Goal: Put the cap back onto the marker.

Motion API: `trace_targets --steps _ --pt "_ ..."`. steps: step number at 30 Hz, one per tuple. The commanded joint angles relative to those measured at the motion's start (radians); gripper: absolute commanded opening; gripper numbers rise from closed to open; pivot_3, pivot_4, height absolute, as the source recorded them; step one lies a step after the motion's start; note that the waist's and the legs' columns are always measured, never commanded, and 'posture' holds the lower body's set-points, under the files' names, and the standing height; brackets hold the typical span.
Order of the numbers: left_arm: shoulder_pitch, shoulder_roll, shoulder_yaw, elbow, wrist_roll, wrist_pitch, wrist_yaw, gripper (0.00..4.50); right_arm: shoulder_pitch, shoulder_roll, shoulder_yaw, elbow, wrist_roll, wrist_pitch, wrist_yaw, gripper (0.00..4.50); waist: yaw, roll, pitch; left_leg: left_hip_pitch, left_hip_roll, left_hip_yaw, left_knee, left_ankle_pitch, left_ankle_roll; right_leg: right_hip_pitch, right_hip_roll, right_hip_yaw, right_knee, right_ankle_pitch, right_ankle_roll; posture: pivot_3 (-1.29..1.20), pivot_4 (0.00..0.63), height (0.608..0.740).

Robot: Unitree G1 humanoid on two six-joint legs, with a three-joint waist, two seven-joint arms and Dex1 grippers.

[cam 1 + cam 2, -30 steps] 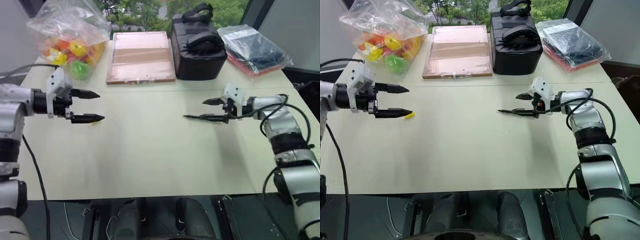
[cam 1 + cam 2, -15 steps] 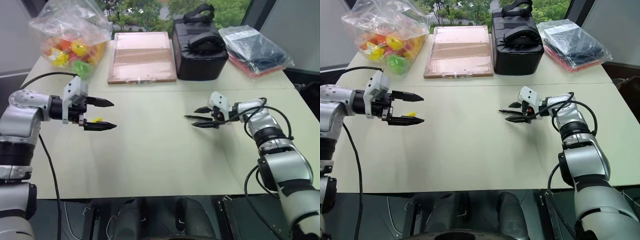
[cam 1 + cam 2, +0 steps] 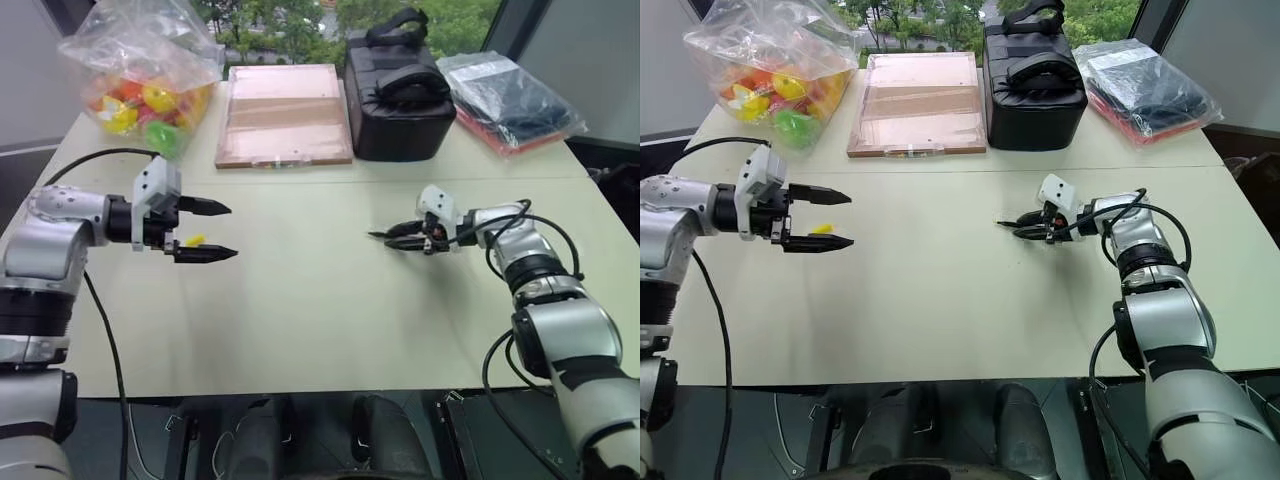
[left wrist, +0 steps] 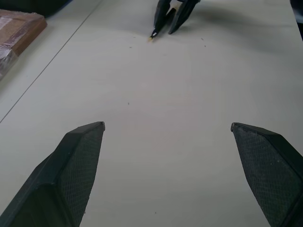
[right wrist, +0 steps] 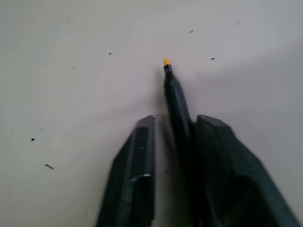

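Pale surface (image 3: 300,300). Marker (image 5: 174,94): thin, black, yellow tip, lying low at the surface in front of the black case (image 3: 398,95), between the closing fingers of the right end effector (image 3: 398,238), tip projecting past them. Cap (image 3: 193,241): small, yellow, on the surface in front of the bag of coloured balls (image 3: 140,85), between the widely parted, empty fingers of the left end effector (image 3: 222,230). Copper-coloured board (image 3: 284,113) beside the case.
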Motion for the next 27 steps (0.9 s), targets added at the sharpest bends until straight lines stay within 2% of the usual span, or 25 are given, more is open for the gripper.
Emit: trace_targets --steps 1,10,12,16,20,27 --pt "-0.003 0.003 0.026 -0.027 -0.006 -0.009 0.009 4.50 -0.016 0.001 -0.013 0.007 -0.008 0.003 0.011 0.03 0.000 0.000 0.000 0.000 0.000 0.000 0.000 0.000 0.000 0.000 0.000 0.000 0.000 0.000 0.000 0.00 0.150 0.740" --pt "0.055 0.024 0.069 -0.001 0.009 -0.043 0.066 4.50 -0.060 -0.009 -0.025 -0.044 -0.001 0.014 0.014 0.03 -0.001 0.000 0.000 0.000 0.000 0.000 0.001 0.000 0.000 0.000 0.000 0.000 0.000 0.000 0.000 0.00 0.150 0.740" --pt "0.054 0.051 0.093 0.079 0.039 -0.097 0.087 4.50 -0.098 -0.029 0.002 -0.122 -0.021 0.004 0.055 0.03 -0.002 0.001 0.000 0.000 0.000 0.000 0.001 0.000 0.000 0.000 0.000 0.000 0.001 0.000 0.000 0.00 0.150 0.740" --pt "0.054 0.095 0.106 0.164 0.075 -0.177 0.090 4.50 -0.112 -0.053 0.057 -0.265 -0.083 -0.051 0.041 0.03 -0.003 0.002 0.001 0.000 0.000 0.000 0.001 0.000 0.000 -0.001 0.000 0.000 0.002 0.000 0.000 0.00 0.150 0.740" --pt "0.055 0.110 0.101 0.238 0.110 -0.246 0.082 4.50 -0.078 -0.032 0.051 -0.451 -0.029 0.037 0.082 0.03 0.002 0.002 0.001 0.000 0.001 0.000 0.001 0.000 0.000 -0.001 0.000 0.000 0.002 0.000 0.000 0.00 0.150 0.740" --pt "0.053 0.074 0.095 0.380 0.157 -0.369 0.119 4.50 0.022 -0.007 0.051 -0.716 0.023 0.182 0.060 0.03 0.007 0.002 0.001 -0.002 0.001 0.000 0.004 0.000 0.000 -0.002 0.000 0.000 0.004 0.000 0.000 0.00 0.150 0.740"
